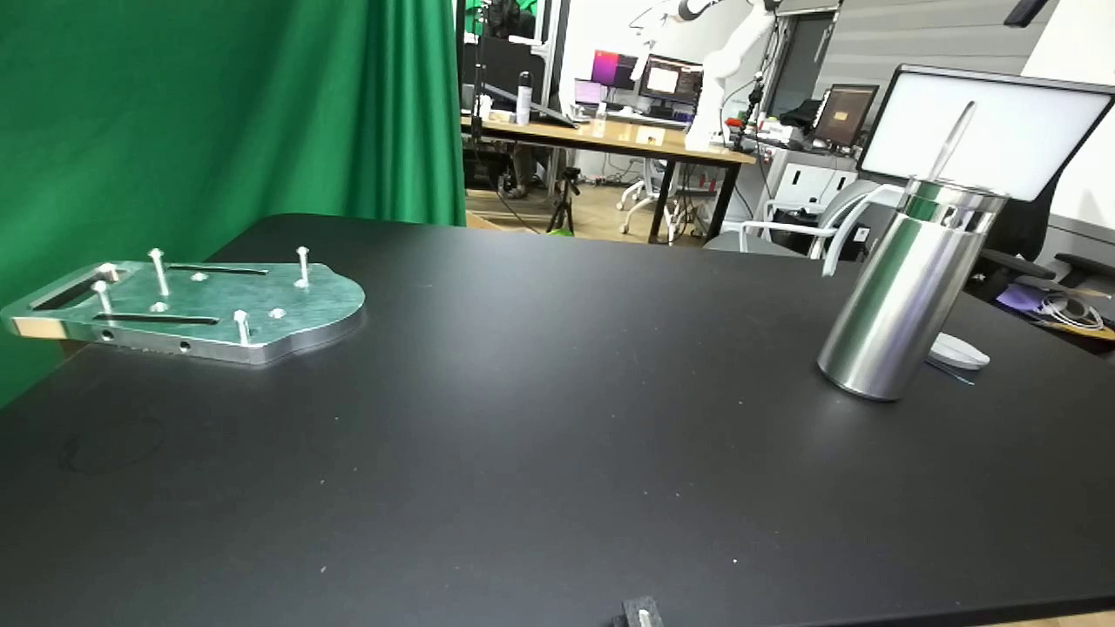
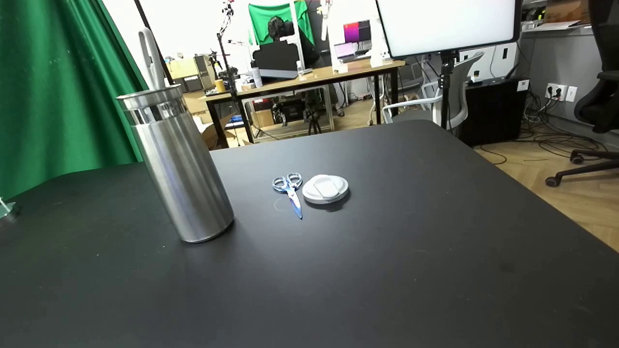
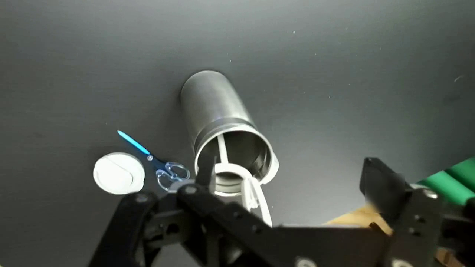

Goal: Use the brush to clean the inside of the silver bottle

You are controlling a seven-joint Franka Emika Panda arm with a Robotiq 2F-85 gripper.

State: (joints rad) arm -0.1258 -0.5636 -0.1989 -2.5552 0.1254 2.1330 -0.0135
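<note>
The silver bottle stands on the black table in both exterior views (image 1: 906, 296) (image 2: 184, 169). It also shows in the wrist view (image 3: 217, 96), its open mouth toward the camera. The pale brush stands inside it, its looped handle out of the mouth in both exterior views (image 1: 949, 144) (image 2: 151, 60). The wrist view shows its thin stem (image 3: 222, 150) in the mouth; the bristle end is hidden inside. My gripper (image 3: 293, 178) is open. The handle loop lies between the fingers in the wrist view, close to the left-hand finger; I cannot tell whether they touch.
A white lid (image 2: 325, 188) and blue scissors (image 2: 292, 193) lie beside the bottle on the table (image 1: 523, 418). A metal plate with upright pegs (image 1: 218, 305) sits at the table's far left in an exterior view. A small dark part (image 1: 643, 613) shows at the bottom edge.
</note>
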